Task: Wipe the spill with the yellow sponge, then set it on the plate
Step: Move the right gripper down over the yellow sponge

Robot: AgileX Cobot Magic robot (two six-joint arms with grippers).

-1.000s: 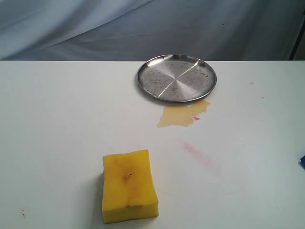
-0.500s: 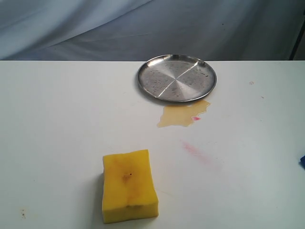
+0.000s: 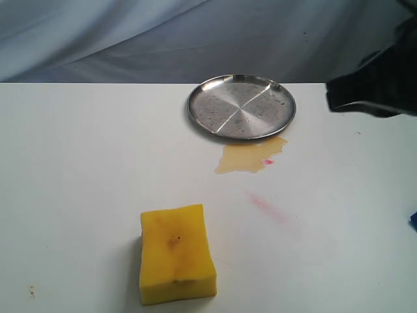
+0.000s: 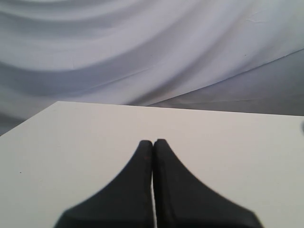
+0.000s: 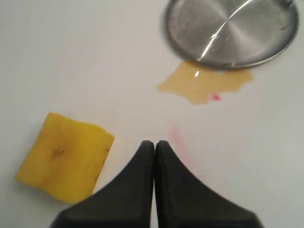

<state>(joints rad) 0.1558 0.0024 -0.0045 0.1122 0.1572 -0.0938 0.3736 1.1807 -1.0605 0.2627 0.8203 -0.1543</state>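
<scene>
The yellow sponge lies flat near the table's front edge, left of centre; the right wrist view also shows the sponge. The silver plate sits at the back, and the amber spill pools just in front of its rim. From the right wrist the plate and spill are seen from above. My right gripper is shut and empty, high over the table, apart from the sponge. A dark part of the right arm shows at the upper right. My left gripper is shut over bare table.
Faint pink-red smears mark the white table between spill and sponge. A small dark stain sits at the front left. A grey cloth backdrop hangs behind the table's far edge. A blue object peeks in at the right edge.
The right arm has come into the exterior view at the upper right. Sponge, plate and spill have not moved.
</scene>
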